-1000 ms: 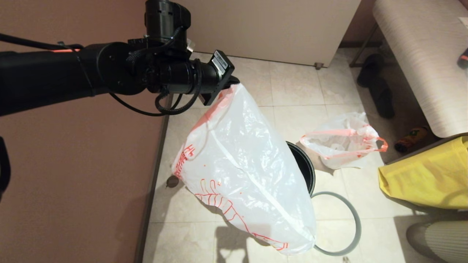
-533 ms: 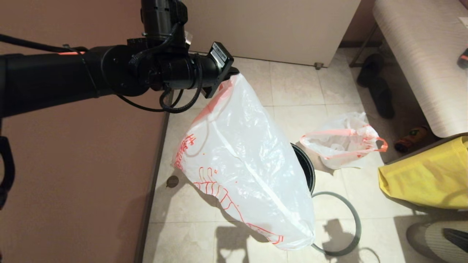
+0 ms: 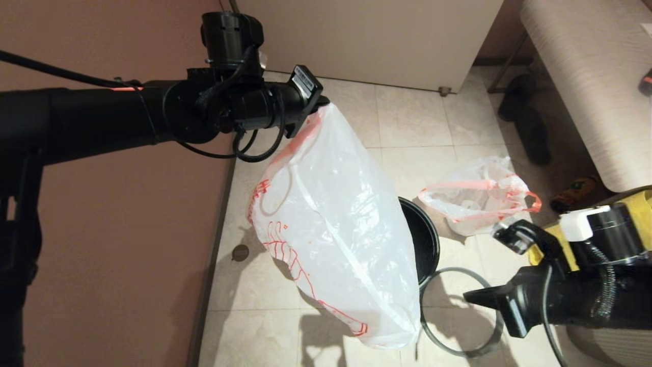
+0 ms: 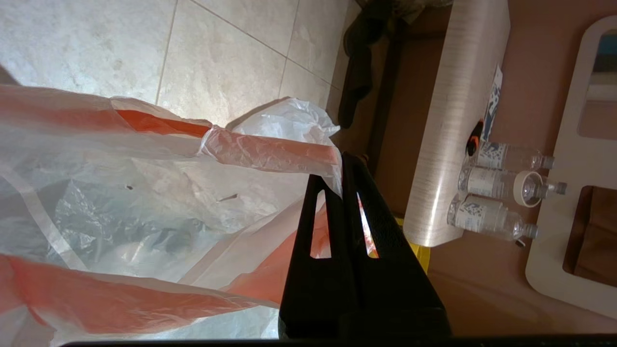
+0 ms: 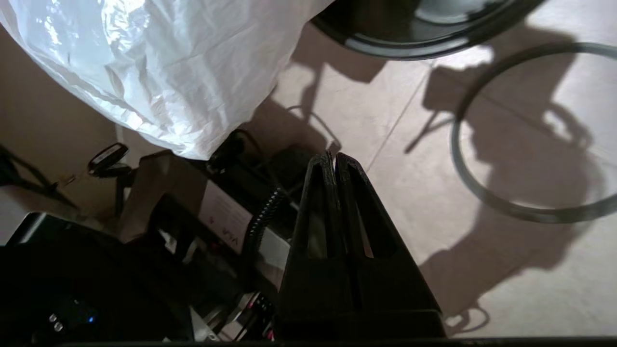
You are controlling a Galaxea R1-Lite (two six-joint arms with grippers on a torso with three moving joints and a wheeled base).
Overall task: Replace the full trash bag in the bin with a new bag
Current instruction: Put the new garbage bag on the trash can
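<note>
In the head view, your left gripper (image 3: 322,103) sits high at about 11 o'clock, pinching the pink-red rim of the new bag (image 3: 331,224), which hangs off the floor and drapes across the left side of the bin (image 3: 425,242). The bin stands near centre, with its grey hoop (image 3: 461,311) lying flat on the tiles at its 5 o'clock, touching or just beside its base. The full trash bag (image 3: 476,201) rests on the floor at the bin's 2 o'clock, just beside it. Your right gripper (image 3: 471,297) hovers low at 4 o'clock, over the hoop, in front of the yellow fabric bag (image 3: 631,204).

In the left wrist view, you see the left gripper (image 4: 343,161) jaws clamped together on the new bag's (image 4: 144,212) rim band.

In the right wrist view, the right gripper (image 5: 334,159) has its jaws together and holds nothing; the new bag's (image 5: 159,67) bottom corner hangs near it, with the bin (image 5: 409,29) and hoop (image 5: 482,193) beyond.
</note>
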